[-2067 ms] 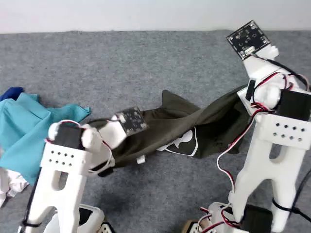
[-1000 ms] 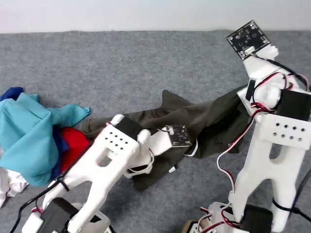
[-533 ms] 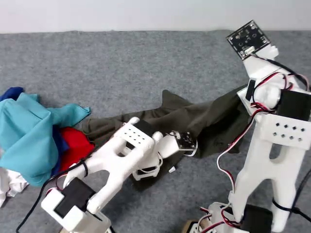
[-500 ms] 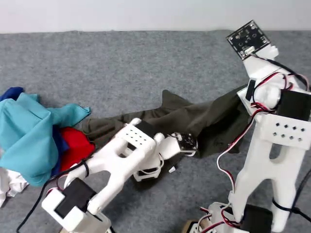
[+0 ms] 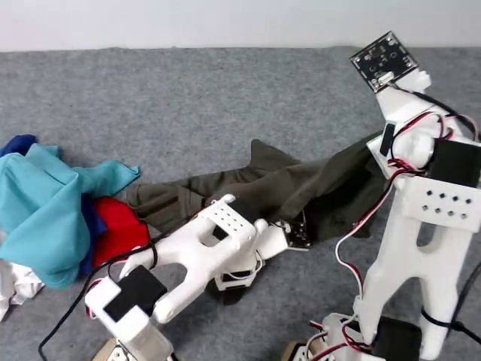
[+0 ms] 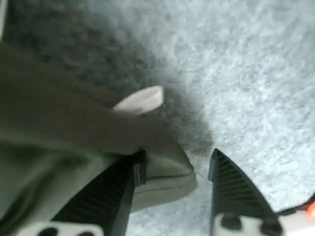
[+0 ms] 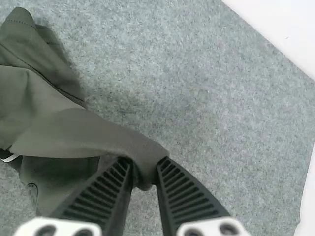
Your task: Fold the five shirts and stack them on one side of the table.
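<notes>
**Operator:** What is lying where?

**Technician:** The bench (image 5: 225,98) is carrying the olive shirt (image 5: 248,180). It is lying unfolded, with its long axis running from the right arm's side toward the shirt pile (image 5: 45,210). The pile is sitting just beside the olive shirt's opposite end.

**Operator:** What are the claws doing?

**Technician:** The right claw (image 7: 144,169) is clamping a bunched end of the olive shirt. The left claw (image 6: 178,157) is standing with its jaws apart at the olive shirt's near hem. One finger is overlapping the cloth and the other is over bare bench.

**Operator:** What is the next move depending on?

**Technician:** The hem edge is lying between the left jaws, so the left arm is nearer. Closing there is probably enough to catch it.
</notes>
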